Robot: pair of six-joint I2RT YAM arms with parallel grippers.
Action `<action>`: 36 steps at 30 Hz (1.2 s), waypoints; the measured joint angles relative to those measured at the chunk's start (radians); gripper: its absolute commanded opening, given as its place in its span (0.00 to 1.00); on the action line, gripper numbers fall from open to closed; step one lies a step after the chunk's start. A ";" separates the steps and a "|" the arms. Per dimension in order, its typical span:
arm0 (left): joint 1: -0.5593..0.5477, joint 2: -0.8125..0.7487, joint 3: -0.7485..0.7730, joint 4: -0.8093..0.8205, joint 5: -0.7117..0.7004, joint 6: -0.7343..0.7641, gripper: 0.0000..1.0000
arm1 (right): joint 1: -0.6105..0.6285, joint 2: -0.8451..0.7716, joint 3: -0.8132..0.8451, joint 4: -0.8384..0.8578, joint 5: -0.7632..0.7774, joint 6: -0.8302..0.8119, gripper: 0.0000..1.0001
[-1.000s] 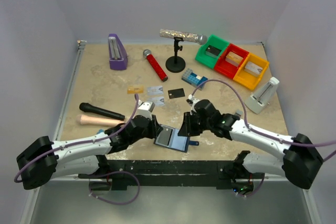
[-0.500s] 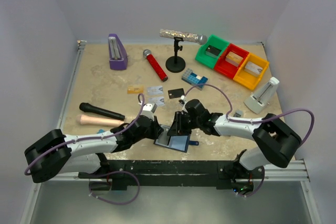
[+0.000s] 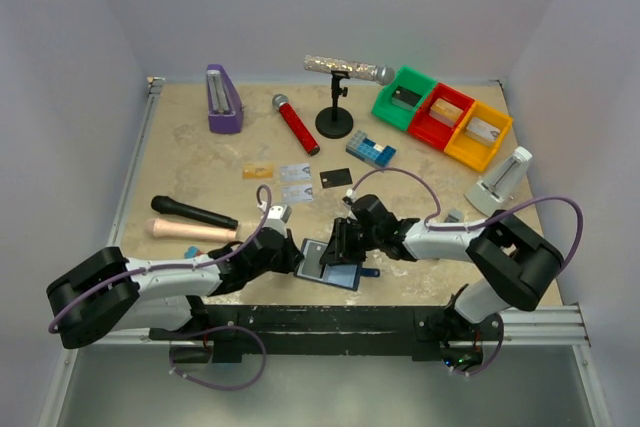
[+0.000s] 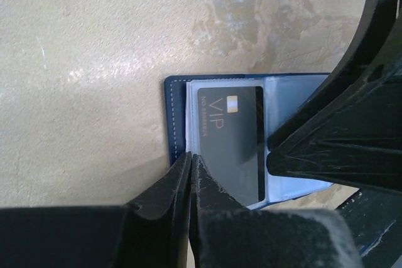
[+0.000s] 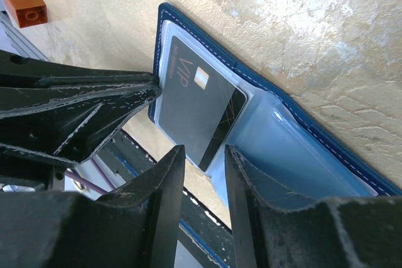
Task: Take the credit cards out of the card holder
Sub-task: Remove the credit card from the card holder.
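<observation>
The card holder [image 3: 345, 275] lies open near the table's front edge, dark blue with pale blue pockets. A dark grey VIP card [image 4: 229, 139] sits in its left pocket and also shows in the right wrist view [image 5: 195, 108]. My left gripper [image 4: 190, 158] is shut, its tip on the holder's left edge [image 4: 171, 123] beside the card. My right gripper [image 5: 204, 152] is open a little, its fingertips on either side of the card's striped end. A gold card [image 3: 257, 171], two silver cards [image 3: 293, 171] and a dark card [image 3: 335, 178] lie on the table behind.
A black microphone [image 3: 193, 212] and a tan handle [image 3: 190, 231] lie at the left. A purple metronome [image 3: 222, 99], a red microphone [image 3: 296, 124], a microphone stand [image 3: 335, 122], a blue-and-white brick block [image 3: 370, 150], coloured bins [image 3: 440, 115] and a white device [image 3: 500, 182] stand behind.
My right gripper has moved left over the holder's card pocket. My left gripper has slid nearer and lower onto the holder's left edge. The holder now lies flatter.
</observation>
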 measured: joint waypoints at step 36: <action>-0.042 0.006 -0.092 0.143 -0.016 -0.094 0.01 | 0.000 -0.015 -0.113 0.205 0.023 0.086 0.41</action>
